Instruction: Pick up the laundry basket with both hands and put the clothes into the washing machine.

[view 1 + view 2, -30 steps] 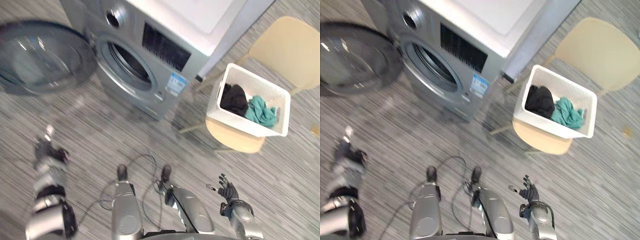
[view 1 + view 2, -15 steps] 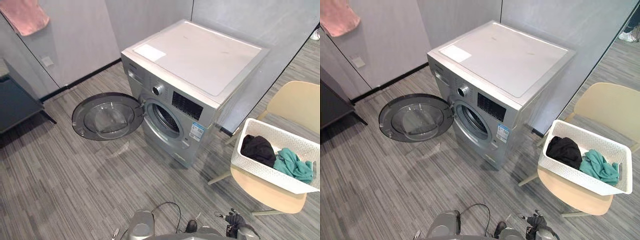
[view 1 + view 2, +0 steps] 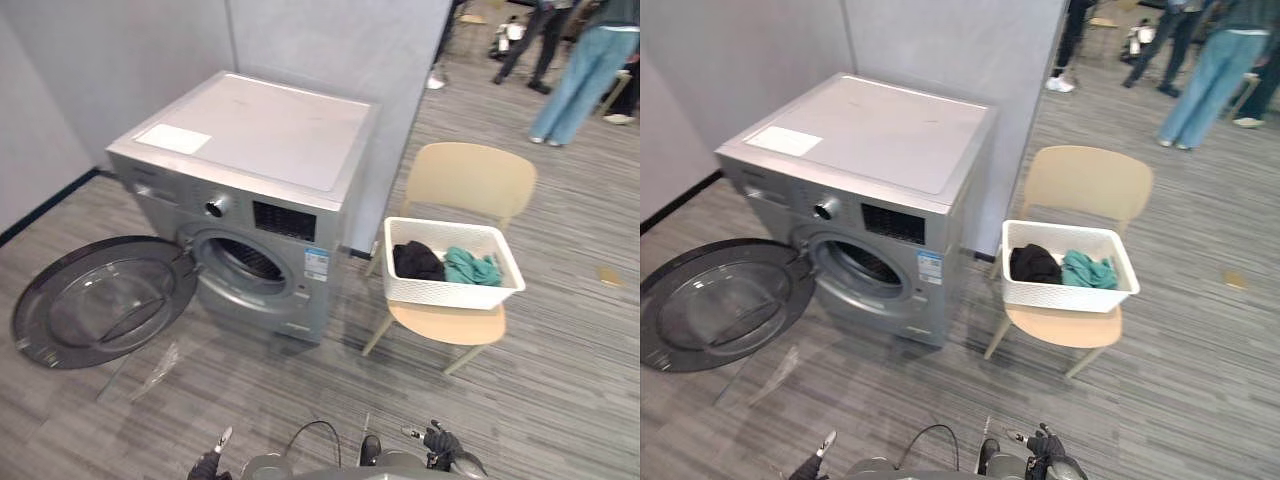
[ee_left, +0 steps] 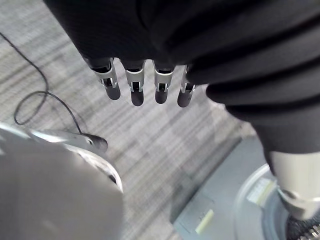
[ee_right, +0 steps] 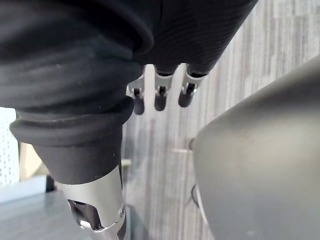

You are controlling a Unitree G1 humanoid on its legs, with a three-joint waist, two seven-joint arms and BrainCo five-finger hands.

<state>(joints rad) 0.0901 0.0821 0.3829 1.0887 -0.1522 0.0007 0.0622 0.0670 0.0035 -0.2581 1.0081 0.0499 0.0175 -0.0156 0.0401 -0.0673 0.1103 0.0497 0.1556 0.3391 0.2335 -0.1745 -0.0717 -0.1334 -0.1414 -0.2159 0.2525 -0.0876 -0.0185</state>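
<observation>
Left hand point(image 4: 134, 85): low at the near edge of the head views, fingers straight and relaxed above the grey floor point(image 3: 560, 350), holding nothing.
Right hand point(image 3: 438, 443): also low at the near edge, on the robot's right, fingers extended and empty, well apart from the basket.
Laundry basket point(image 3: 450, 292): white and perforated, sitting on the seat of a beige chair point(image 3: 470, 180) just to the right of the washing machine; neither hand touches it.
Clothes: a black garment point(image 3: 417, 260) in the basket's left half and a teal garment point(image 3: 470, 267) touching it on the right, both inside the basket.
Washing machine point(image 3: 250, 130): silver front-loader against the grey wall, its round door point(image 3: 100, 300) swung wide open to the left, the drum opening point(image 3: 245, 262) exposed.
Background: people's legs point(image 3: 580, 70) stand far behind the chair.
</observation>
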